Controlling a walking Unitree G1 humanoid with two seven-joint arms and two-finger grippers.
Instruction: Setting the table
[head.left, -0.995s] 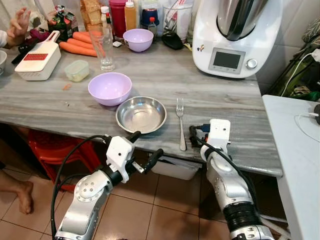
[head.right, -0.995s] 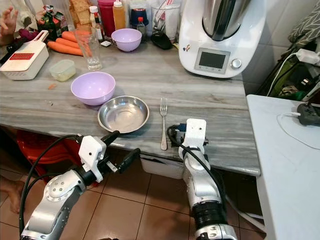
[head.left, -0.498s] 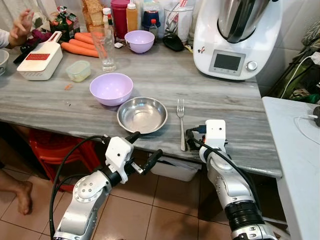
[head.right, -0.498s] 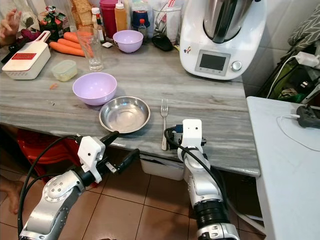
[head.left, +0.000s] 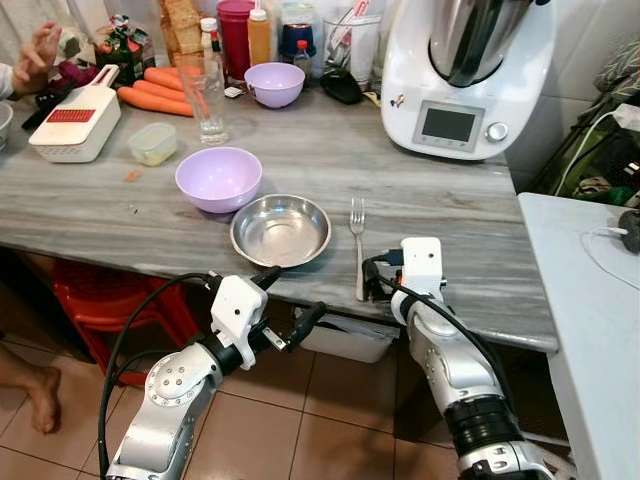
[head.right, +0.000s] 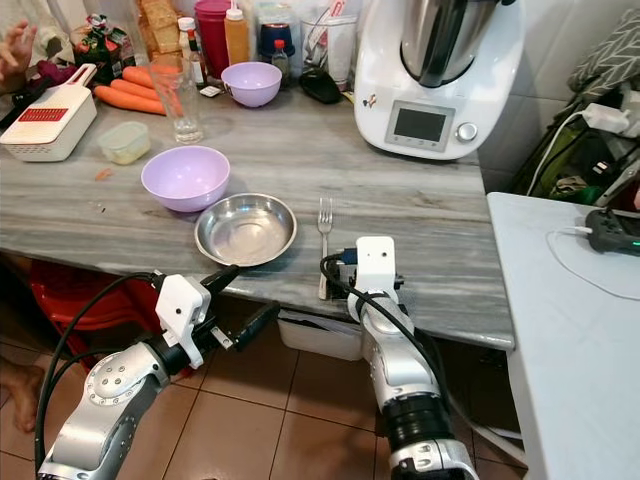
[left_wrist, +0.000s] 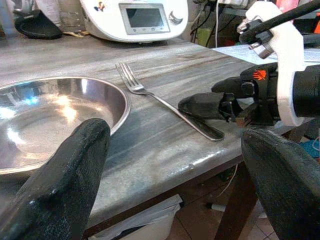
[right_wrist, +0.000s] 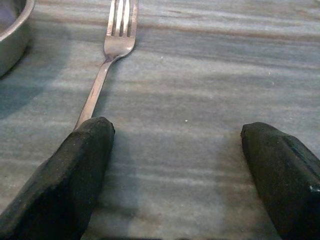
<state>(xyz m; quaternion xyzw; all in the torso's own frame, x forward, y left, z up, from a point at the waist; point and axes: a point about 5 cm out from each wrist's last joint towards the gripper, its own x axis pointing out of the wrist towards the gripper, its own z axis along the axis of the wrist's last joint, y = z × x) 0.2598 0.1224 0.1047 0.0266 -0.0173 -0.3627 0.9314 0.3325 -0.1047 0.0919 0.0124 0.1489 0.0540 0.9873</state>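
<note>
Right gripper (right_wrist: 175, 165), fingers apart, at fork (head.left: 358, 245) handle, frame centre; left gripper (head.left: 285, 300) apart at table (head.left: 480, 225) edge

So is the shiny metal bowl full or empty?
Empty. The round steel bowl shows only its bare, shiny bottom, beside the silver fork.

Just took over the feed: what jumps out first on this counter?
The right pincer rests open on the grey table near its front edge, one finger lying over the handle end of the fork. Just left of the fork sits the steel bowl, touching a lilac bowl behind it. The left pincer is held open at the table edge.
</note>
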